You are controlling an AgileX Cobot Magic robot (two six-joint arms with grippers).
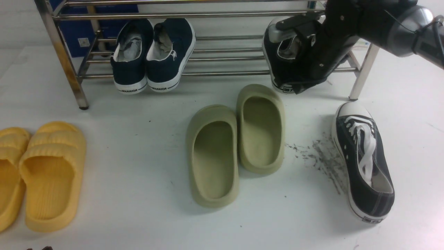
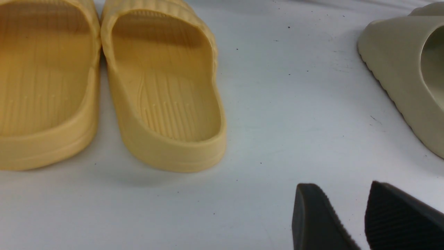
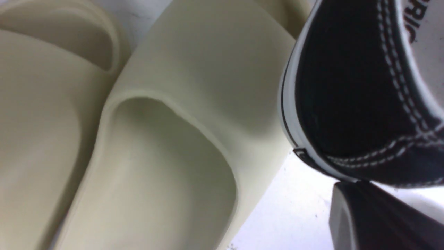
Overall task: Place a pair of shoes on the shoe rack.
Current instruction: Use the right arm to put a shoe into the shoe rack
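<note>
White scuffed surface (image 1: 138, 146); open space lies centre-left. Right gripper (image 1: 295, 40) pushes against black sneaker (image 1: 274, 66) at shoe rack (image 1: 225, 73); left gripper (image 2: 341, 194) stands released.

White floor (image 1: 138, 156) with dark scuff marks (image 1: 322, 156)

I think this is a robot test area, not a home. Shoes lie in pairs on a plain white surface (image 1: 131, 139) with dark scuff marks (image 1: 324, 158): yellow slippers (image 1: 52, 173) at lower left, olive slippers (image 1: 213, 156) in the middle, a navy pair (image 1: 133, 66) on a steel shoe rack (image 1: 225, 73) along the top. My right arm (image 1: 402, 24), black and grey, reaches in at upper right.
</note>
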